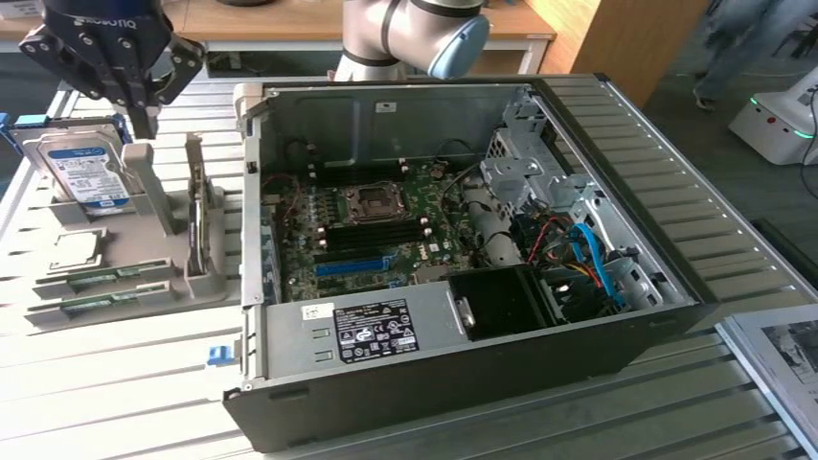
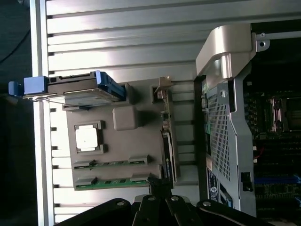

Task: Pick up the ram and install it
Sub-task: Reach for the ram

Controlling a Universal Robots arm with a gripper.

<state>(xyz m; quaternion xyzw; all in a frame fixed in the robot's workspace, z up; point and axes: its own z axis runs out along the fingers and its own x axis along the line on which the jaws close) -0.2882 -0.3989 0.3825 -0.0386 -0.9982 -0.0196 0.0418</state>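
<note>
An expansion card [image 1: 194, 206] stands on its long edge in the grey parts holder [image 1: 211, 283], at the exterior view's left of the open computer case [image 1: 422, 383]. In the wrist view that card [image 2: 167, 146] shows edge-on. Two green ram sticks [image 2: 113, 182] lie flat in slots near the holder's end. My gripper [image 1: 141, 123] hangs above the holder, over its back part near the hard drive, fingers shut and holding nothing. The wrist view has the gripper [image 2: 158, 184] tips close to one end of the upright card, apart from it.
A silver hard drive [image 1: 83, 168] with a blue-white label leans in the holder, and a square processor [image 1: 77, 251] lies in front of it. The motherboard [image 1: 371, 225] lies exposed inside the case. A person [image 1: 754, 38] stands at the far right, behind the slatted table [image 1: 115, 402].
</note>
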